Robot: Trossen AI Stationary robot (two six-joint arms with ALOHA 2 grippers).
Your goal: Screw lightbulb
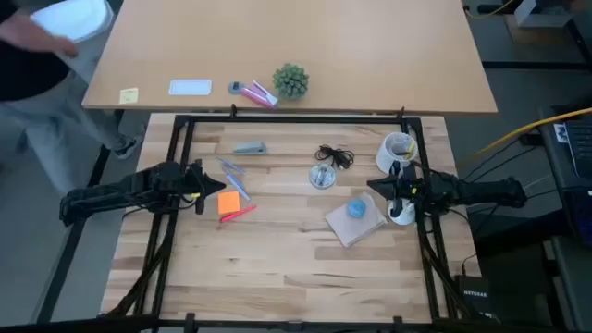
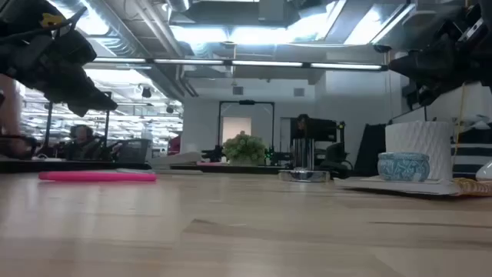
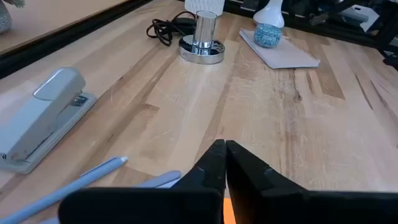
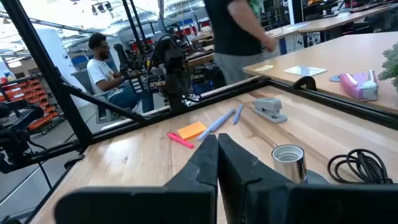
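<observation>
A white lightbulb point(image 1: 400, 215) lies at the table's right, partly under my right arm; the left wrist view shows the lightbulb point(image 3: 272, 10) behind a blue blob point(image 3: 268, 34). The shiny metal socket point(image 1: 322, 176) stands upright mid-table, its black cord point(image 1: 335, 154) coiled behind it. My left gripper point(image 1: 222, 188) hovers shut at the table's left, above pens and orange notes. My right gripper point(image 1: 372, 185) hovers shut just right of the socket, which shows close ahead as the socket point(image 4: 288, 160) in the right wrist view. Neither holds anything.
The blue blob point(image 1: 357, 209) sits on a beige pad point(image 1: 351, 228). A white cup point(image 1: 400, 147) stands at the far right. A grey stapler point(image 1: 250, 148), blue pens point(image 1: 231, 173), orange notes point(image 1: 229, 203) and a pink pen point(image 1: 239, 213) lie left of centre. A person point(image 1: 28, 55) stands beyond the far left corner.
</observation>
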